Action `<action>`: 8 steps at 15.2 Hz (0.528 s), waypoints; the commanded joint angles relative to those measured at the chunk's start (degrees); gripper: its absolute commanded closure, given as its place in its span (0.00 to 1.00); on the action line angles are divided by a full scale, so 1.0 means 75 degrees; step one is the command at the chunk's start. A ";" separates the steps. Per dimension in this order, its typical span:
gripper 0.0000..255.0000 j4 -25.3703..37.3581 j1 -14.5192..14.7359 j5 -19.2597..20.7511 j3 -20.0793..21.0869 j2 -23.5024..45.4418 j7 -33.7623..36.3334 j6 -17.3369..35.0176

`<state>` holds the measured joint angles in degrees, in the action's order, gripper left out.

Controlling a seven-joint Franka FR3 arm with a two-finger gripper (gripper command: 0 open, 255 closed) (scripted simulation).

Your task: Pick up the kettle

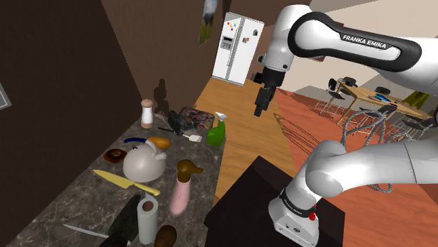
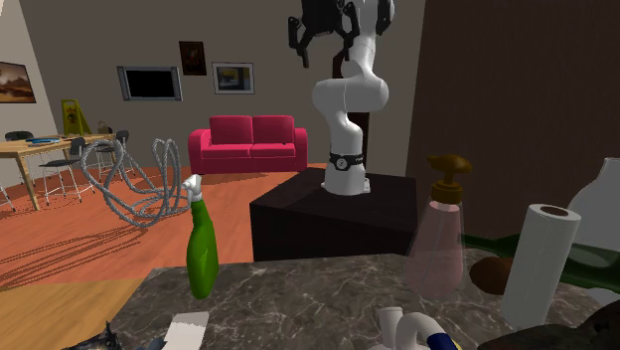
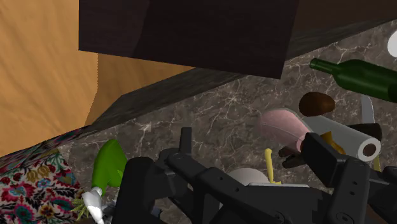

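Observation:
The kettle (image 1: 144,163) is white and rounded with a white handle, and it stands on the marble counter (image 1: 63,203) near the middle. Its spout end pokes in at the bottom of the second exterior view (image 2: 399,326). In the wrist view a pale patch of the kettle (image 3: 245,176) shows between my two fingers, far below them. My gripper (image 1: 258,111) hangs high in the air, well off to the shoulder view's right of the kettle, past the counter's edge. The gripper (image 2: 320,30) is open and holds nothing; its fingers (image 3: 185,143) stand wide apart.
Around the kettle stand a green spray bottle (image 1: 217,130), a pink soap dispenser (image 1: 182,188), a paper towel roll (image 1: 147,219), a yellow knife (image 1: 126,182) and a shaker (image 1: 147,112). A floral cloth (image 1: 191,119) lies at the counter's far end. The dark stand (image 3: 191,32) adjoins the counter.

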<state>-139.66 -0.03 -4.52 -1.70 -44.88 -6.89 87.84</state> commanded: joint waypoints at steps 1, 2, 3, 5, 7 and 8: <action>0.00 0.0000 0.0000 0.0000 0.0000 0.0000 0.0000 0.0000; 0.00 0.0017 0.0052 -0.0025 0.0069 0.0257 0.0002 0.0221; 0.00 0.0045 0.0102 -0.0048 0.0138 0.0520 0.0005 0.0437; 0.00 0.0132 0.0199 -0.0084 0.0272 0.1063 0.0013 0.0854; 0.00 0.0260 0.0287 -0.0108 0.0406 0.1624 0.0024 0.1248; 0.00 0.0339 0.0329 -0.0113 0.0471 0.1910 0.0032 0.1435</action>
<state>-137.52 2.06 -5.25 1.23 -32.82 -6.78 96.86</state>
